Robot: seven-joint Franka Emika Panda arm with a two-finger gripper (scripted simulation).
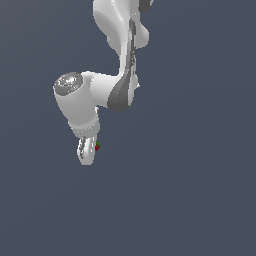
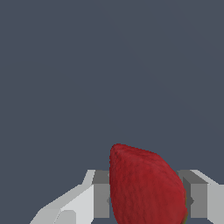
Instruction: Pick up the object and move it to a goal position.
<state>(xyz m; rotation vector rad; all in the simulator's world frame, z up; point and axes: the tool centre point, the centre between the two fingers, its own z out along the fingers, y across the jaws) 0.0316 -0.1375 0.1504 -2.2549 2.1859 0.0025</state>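
The object [image 2: 146, 188] is a red strawberry-shaped thing that fills the space between my two fingers in the wrist view. My gripper [image 2: 146, 201] is shut on it, one grey pad pressing each side. In the exterior view the gripper [image 1: 88, 152] hangs below the white arm, and only a small red and green speck of the object [image 1: 97, 146] peeks out on the exterior view's right of the fingers. No goal marker shows in either view.
A plain dark grey-blue surface [image 1: 190, 200] lies all around. The white arm [image 1: 117, 60] comes down from the top of the exterior view.
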